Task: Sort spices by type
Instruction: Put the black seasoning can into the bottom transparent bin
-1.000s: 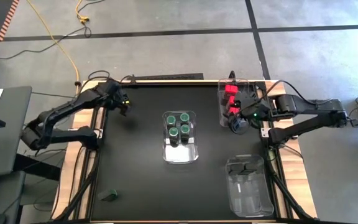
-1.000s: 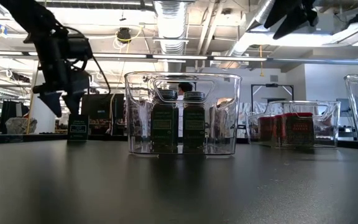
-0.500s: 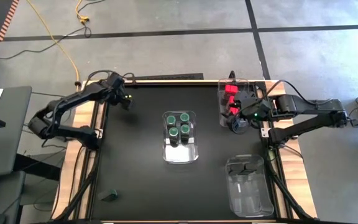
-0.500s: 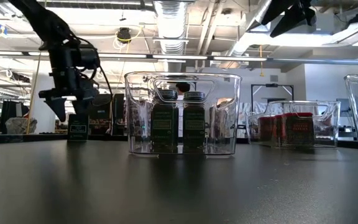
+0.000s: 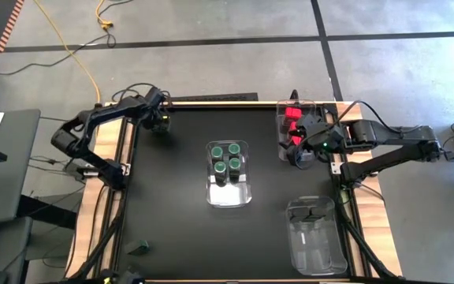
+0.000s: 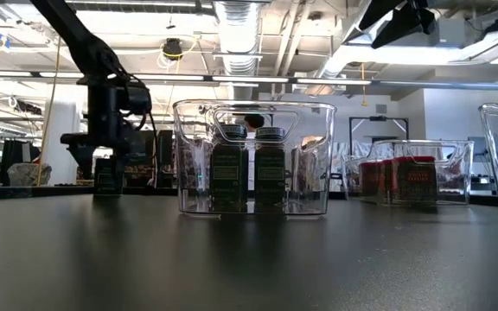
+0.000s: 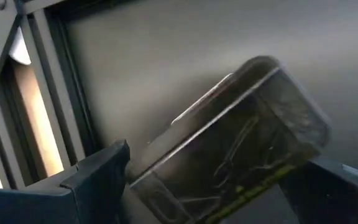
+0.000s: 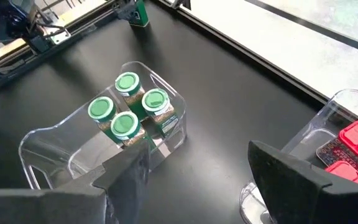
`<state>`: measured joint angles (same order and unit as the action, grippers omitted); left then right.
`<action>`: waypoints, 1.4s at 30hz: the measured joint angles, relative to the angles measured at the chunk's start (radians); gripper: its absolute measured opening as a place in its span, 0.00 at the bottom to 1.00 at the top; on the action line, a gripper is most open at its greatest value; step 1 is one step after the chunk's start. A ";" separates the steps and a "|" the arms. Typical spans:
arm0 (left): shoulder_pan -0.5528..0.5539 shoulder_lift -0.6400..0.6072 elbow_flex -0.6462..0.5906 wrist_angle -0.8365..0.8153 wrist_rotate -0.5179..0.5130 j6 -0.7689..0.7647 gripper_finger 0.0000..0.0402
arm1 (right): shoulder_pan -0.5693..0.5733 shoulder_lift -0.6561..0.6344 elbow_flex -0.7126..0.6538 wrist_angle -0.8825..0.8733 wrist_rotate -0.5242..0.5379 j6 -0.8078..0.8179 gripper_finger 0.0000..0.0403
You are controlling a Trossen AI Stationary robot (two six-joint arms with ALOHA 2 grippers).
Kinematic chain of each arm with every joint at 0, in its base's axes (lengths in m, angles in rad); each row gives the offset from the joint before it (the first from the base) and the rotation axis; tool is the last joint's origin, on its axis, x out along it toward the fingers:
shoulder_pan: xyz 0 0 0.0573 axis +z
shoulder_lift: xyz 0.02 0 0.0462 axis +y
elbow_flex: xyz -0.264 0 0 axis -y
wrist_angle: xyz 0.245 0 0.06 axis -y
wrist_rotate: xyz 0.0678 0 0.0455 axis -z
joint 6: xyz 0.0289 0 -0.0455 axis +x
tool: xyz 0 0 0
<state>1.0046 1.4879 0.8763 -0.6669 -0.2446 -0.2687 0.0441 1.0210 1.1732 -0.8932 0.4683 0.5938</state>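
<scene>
At the middle of the black table [image 5: 172, 221] stands the clear centre bin [image 5: 228, 173], and everything else is placed from it. Well off to that bin's left and toward the table's far edge, the left arm reaches in from the table's left side with its elbow bent, and the left gripper [image 5: 160, 122] hangs low over a dark spice container [image 6: 106, 177] near the far left corner. Its fingers [image 7: 98, 171] stand wide apart, one on each side of the container, not pressed against it; the container is a boxy, blackish tin with a pale green label line. To the centre bin's right, the right arm stretches in from the table's right side and the right gripper [image 5: 299, 150] hovers high above the clear far-right bin [image 5: 282, 134], fingers parted and holding nothing. That bin holds bright red boxes [image 5: 292, 114]. Inside the centre bin, four green-topped jars [image 8: 128, 107] stand upright in a tight cluster. Nearer than the centre bin and to its right, a third clear bin [image 5: 315, 237] holds dark containers [image 5: 310, 211]. Far off toward the near left corner lies another small dark container [image 5: 139, 248].
</scene>
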 joint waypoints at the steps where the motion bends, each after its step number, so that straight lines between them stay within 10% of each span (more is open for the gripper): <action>1: 0.000 0.001 0.003 -0.001 0.005 0.007 0.91 | 0.000 0.000 0.000 0.000 0.000 0.000 0.74; 18: -0.010 0.002 0.004 -0.042 0.164 0.065 0.91 | 0.000 0.000 0.000 -0.004 0.000 -0.004 0.74; 27: -0.029 0.002 0.004 0.019 0.079 0.088 0.90 | 0.000 0.000 0.000 -0.015 0.000 -0.004 0.74; 42: -0.028 0.002 0.004 0.047 0.069 0.159 0.50 | 0.000 0.000 0.000 -0.014 0.000 0.000 0.74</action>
<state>0.9768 1.4899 0.8799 -0.6201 -0.1753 -0.1094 0.0441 1.0210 1.1732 -0.9073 0.4684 0.5940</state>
